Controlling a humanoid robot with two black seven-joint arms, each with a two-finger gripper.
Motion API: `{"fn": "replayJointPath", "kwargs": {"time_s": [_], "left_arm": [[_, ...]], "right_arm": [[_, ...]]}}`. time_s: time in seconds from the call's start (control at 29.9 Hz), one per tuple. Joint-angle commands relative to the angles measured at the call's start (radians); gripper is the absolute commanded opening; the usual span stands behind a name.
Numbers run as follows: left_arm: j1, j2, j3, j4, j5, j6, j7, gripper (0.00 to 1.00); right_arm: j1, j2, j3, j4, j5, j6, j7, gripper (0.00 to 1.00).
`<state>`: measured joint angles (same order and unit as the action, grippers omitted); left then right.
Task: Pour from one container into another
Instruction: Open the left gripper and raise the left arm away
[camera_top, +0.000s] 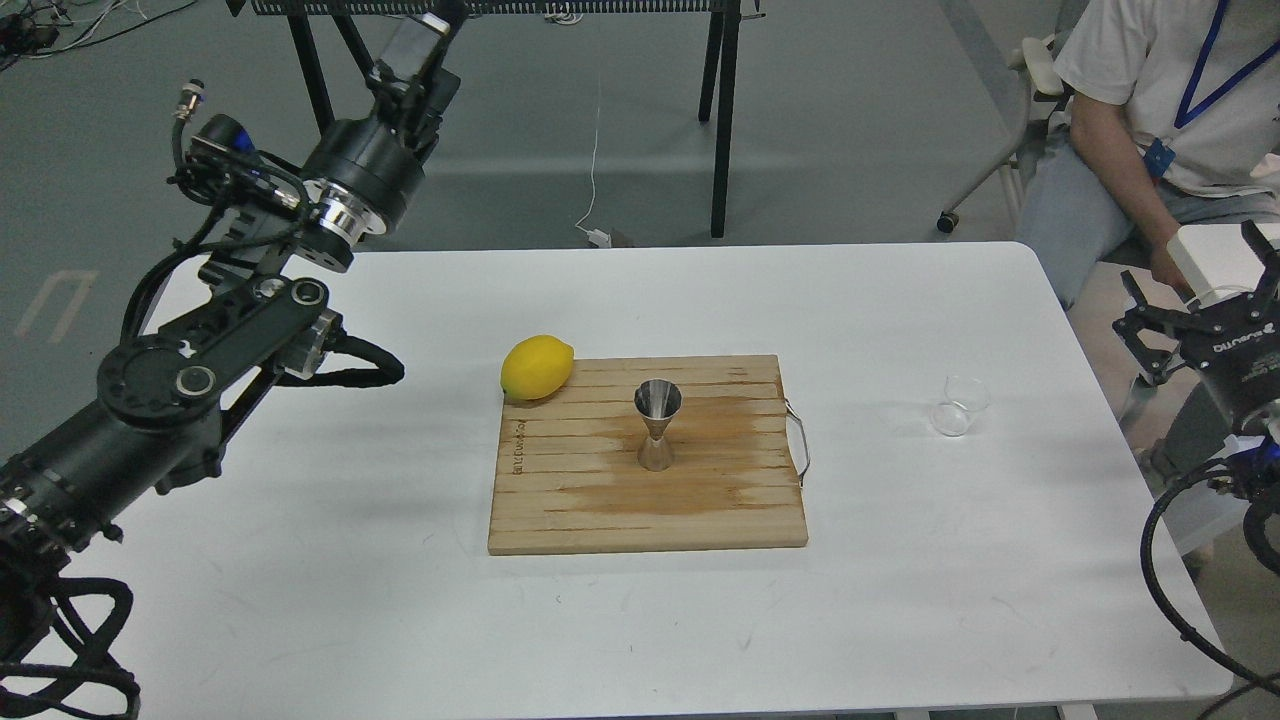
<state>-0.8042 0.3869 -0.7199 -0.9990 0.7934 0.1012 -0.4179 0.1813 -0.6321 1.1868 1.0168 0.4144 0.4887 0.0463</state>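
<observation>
The steel jigger (658, 430) stands upright near the middle of the wooden cutting board (730, 510). The small clear cup (960, 404) sits on the white table to the right of the board, well apart from both arms. My left arm is raised high at the far left; its gripper (418, 40) is seen dark and end-on near the top edge, so its fingers cannot be told apart. At the right edge, beyond the cup, my right gripper (1190, 272) points upward with its fingers spread, and a white block shows behind them.
A yellow lemon (537, 367) rests at the board's far left corner. The board has a metal handle (800, 440) on its right side. A seated person (1140, 120) is at the far right, and a black-legged stand (720, 120) is behind the table.
</observation>
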Motion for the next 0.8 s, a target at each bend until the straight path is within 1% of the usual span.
{"fn": "replayJointPath", "kwargs": {"time_s": [0.0,0.07,0.1,0.2,0.27,0.37,0.5,0.57,0.7,0.77], "left_arm": [[0.005,0.029,-0.052,0.032,-0.282,-0.151,-0.001,0.99],[0.005,0.032,-0.056,0.084,-0.418,-0.184,0.007,0.99],[0.005,0.03,-0.055,0.121,-0.481,-0.187,0.011,1.0],[0.003,0.027,-0.053,0.204,-0.575,-0.195,0.014,1.0],[0.003,0.029,-0.053,0.218,-0.585,-0.204,0.014,1.0],[0.003,0.032,-0.055,0.218,-0.589,-0.227,0.013,1.0],[0.005,0.032,-0.055,0.218,-0.589,-0.23,0.011,1.0],[0.006,0.033,-0.053,0.218,-0.588,-0.23,0.011,1.0],[0.014,0.033,-0.053,0.218,-0.588,-0.232,0.007,1.0],[0.019,0.033,-0.055,0.218,-0.588,-0.232,0.005,1.0]], "right_arm": [[-0.147,0.002,0.023,0.144,0.119,0.0,0.001,1.0],[-0.199,0.018,0.027,0.186,0.159,0.0,0.007,1.0],[-0.224,0.031,0.021,0.203,0.167,0.0,0.018,1.0],[-0.266,0.103,0.019,0.235,0.167,0.0,0.075,1.0],[-0.275,0.127,0.02,0.243,0.167,0.0,0.098,0.99],[-0.275,0.149,0.019,0.243,0.172,0.0,0.101,0.99],[-0.266,0.173,0.03,0.24,0.176,0.0,0.098,0.99],[-0.255,0.181,0.033,0.24,0.179,-0.079,0.099,0.99],[-0.22,0.196,0.033,0.241,0.176,-0.283,0.104,0.99],[-0.214,0.2,0.037,0.241,0.176,-0.341,0.106,0.99]]}}
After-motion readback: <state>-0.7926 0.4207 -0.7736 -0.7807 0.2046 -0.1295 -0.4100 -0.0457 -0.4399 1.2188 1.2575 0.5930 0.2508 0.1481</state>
